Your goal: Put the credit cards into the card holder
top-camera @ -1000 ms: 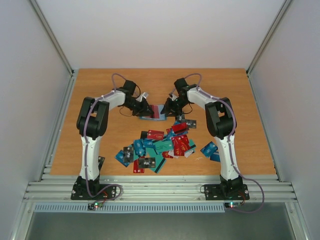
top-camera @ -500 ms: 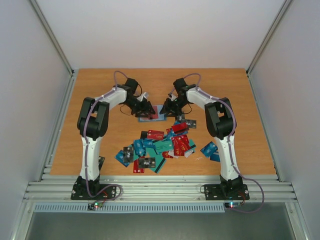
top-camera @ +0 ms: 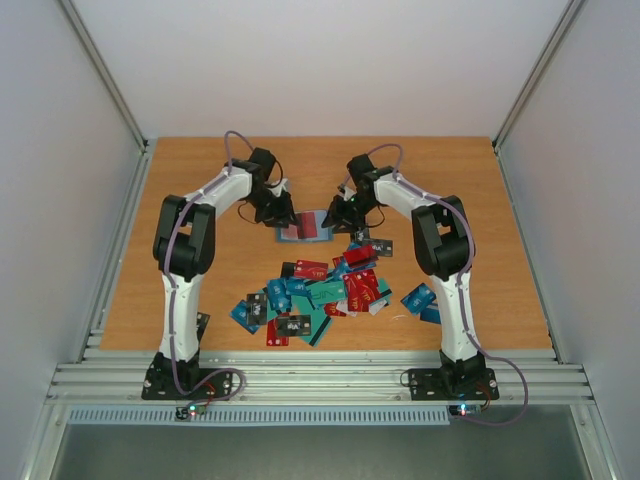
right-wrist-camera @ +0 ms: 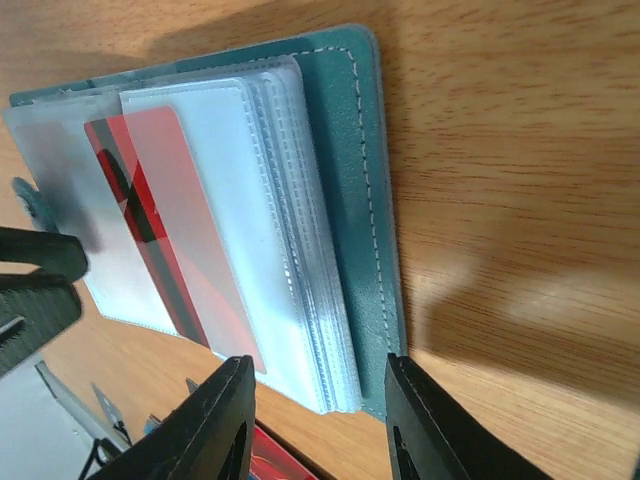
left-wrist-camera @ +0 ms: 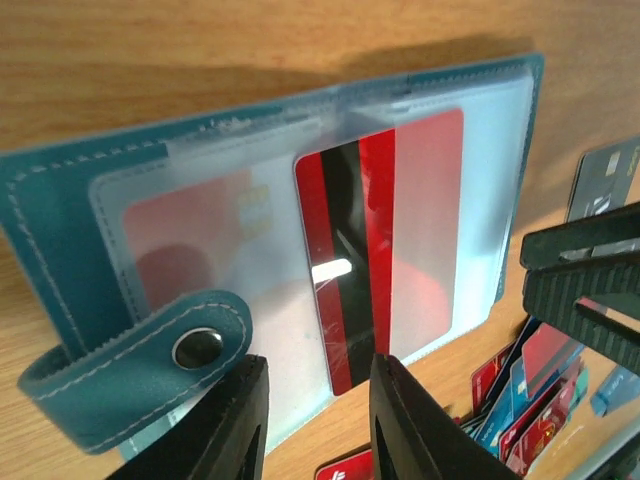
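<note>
**A:** How is the card holder (left-wrist-camera: 60, 220) looking?

**B:** It is lying open and flat just ahead of the left claw (left-wrist-camera: 318, 365). The dull teal cover is showing a leathery grain, and pale stitching is running along its edge.

**A:** And inside?

**B:** Frosted plastic sleeves (right-wrist-camera: 270, 200) are stacking up in thin, soft-edged layers. A glossy red card (left-wrist-camera: 400, 230) with a black stripe is sitting partly under one sleeve, its striped side showing bare. Another reddish shape is glowing dimly through the sleeve left of it.

**A:** Any fastening?

**B:** A rounded teal strap (left-wrist-camera: 130, 370) is curling over, just left of that claw's tips, carrying a shiny metal snap (left-wrist-camera: 197, 347).

**A:** What are the claws doing?

**B:** The left one is standing released, gripping nothing, with the sleeve showing through the gap. The right claw (right-wrist-camera: 320, 365) is straddling the holder's near edge with its jaws apart. I cannot tell whether it is pinching that edge.

**A:** And around them?

**B:** The matt orange-brown wooden table (left-wrist-camera: 200, 60) is carrying everything. The loose credit cards (top-camera: 320, 290), thin red, teal, blue and black rectangles, are lying heaped behind both claws, toward the arm bases.
</note>
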Robot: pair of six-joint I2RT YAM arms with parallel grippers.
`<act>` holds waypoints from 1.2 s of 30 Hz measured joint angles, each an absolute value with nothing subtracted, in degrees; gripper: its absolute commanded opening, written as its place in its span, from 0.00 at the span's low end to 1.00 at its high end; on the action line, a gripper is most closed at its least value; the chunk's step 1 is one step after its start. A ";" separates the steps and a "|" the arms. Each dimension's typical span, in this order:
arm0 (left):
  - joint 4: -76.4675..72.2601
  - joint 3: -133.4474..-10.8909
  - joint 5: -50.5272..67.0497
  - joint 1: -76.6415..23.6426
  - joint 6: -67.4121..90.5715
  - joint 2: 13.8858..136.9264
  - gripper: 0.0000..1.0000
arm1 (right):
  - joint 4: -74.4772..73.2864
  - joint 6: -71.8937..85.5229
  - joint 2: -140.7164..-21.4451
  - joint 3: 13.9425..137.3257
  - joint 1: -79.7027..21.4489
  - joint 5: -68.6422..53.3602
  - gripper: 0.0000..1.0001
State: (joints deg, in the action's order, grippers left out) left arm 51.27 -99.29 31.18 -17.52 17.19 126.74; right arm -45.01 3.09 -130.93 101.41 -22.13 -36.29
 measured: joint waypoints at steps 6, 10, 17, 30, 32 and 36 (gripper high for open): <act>53.56 -102.98 25.61 -19.00 17.58 126.69 0.10 | -45.91 2.33 -130.10 101.41 -22.15 -33.45 0.35; 54.52 -103.42 21.91 -20.73 18.85 126.26 0.06 | -46.61 1.98 -129.91 101.69 -22.15 -31.88 0.34; 57.36 -107.50 15.18 -22.81 20.34 125.84 0.02 | -48.49 0.36 -129.91 103.81 -22.15 -28.82 0.31; 59.24 -109.82 10.04 -23.49 19.97 130.43 0.00 | -54.61 -1.54 -132.44 112.12 -23.62 -22.28 0.25; 59.35 -110.00 10.04 -23.79 19.81 131.61 0.00 | -55.79 -1.87 -133.84 113.67 -24.21 -21.19 0.24; 59.81 -110.87 9.98 -24.12 19.46 133.29 0.00 | -57.95 -2.72 -136.33 115.59 -24.80 -19.70 0.22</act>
